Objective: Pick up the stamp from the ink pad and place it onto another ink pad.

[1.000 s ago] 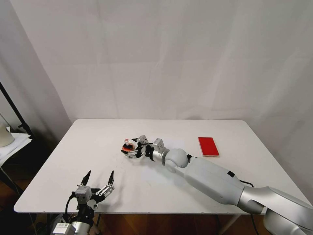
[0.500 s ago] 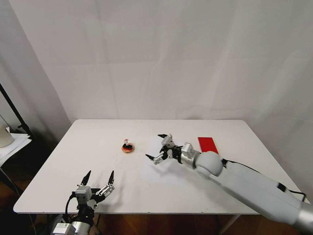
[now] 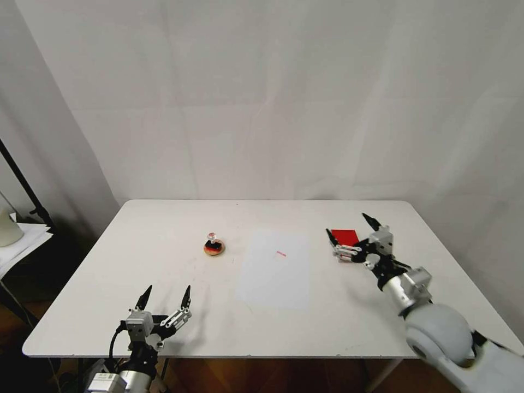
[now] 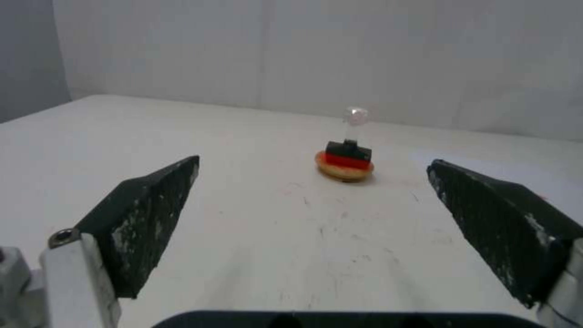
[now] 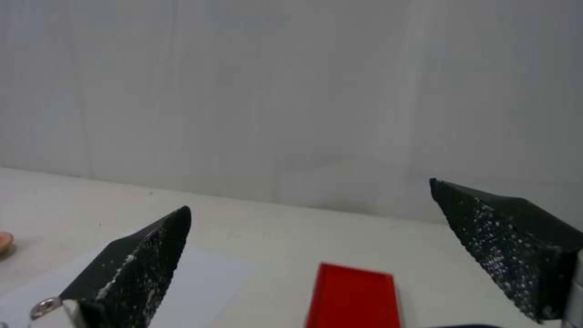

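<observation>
The right gripper (image 3: 352, 236) has drawn back right from the stamp (image 3: 213, 243), jaws spread and empty above the red ink pad (image 3: 344, 236), leaving the stamp standing on the round pad (image 3: 214, 250) left of centre, so placement looks done; the left gripper (image 3: 165, 299) waits released near the front edge.

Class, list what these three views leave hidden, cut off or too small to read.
- Head view: the near end of the flat red rectangular ink pad is hidden behind the right end effector.
- Head view: the red mark on the white paper sheet is too small to read.
- Right wrist view: the round tan-rimmed ink pad is cut off by the edge.
</observation>
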Available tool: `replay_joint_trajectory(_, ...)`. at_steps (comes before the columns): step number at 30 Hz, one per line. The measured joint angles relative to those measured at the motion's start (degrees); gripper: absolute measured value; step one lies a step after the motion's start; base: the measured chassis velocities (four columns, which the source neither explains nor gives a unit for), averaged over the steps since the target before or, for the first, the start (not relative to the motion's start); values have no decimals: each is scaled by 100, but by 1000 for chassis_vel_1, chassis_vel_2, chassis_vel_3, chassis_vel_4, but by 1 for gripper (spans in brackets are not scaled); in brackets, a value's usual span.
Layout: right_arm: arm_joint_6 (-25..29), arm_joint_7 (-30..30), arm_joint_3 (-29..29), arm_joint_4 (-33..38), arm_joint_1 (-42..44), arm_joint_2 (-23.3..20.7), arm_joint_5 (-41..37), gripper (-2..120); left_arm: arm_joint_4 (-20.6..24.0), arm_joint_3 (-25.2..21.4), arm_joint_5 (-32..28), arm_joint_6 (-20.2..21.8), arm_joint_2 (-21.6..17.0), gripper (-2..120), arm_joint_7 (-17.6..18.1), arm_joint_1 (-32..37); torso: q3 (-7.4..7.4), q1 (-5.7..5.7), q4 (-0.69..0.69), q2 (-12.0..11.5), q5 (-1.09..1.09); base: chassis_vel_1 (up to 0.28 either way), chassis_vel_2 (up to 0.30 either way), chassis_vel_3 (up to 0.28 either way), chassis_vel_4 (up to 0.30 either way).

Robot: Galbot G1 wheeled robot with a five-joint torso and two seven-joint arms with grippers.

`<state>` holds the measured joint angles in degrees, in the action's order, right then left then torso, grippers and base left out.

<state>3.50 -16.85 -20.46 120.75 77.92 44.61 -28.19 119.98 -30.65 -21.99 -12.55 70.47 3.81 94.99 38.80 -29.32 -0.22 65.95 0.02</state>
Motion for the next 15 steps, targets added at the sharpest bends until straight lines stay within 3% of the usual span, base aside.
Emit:
replay_joint_trajectory(1,0,0,0,0,0,0,0,100,0,0,0,0,0,100,0,0,0,0,0,0,0,0,0,0,0)
replay_joint_trajectory(5,146,1,-595,272,1110,743,460,100,0,0,0,0,0,100,0,0,0,1,0,0,-2,0,0,0,0)
replay_joint_trajectory(15,615,39,-842,208,1864,1324,1278,100,0,0,0,0,0,100,0,1,1,-1,2,0,-2,0,0,0,0)
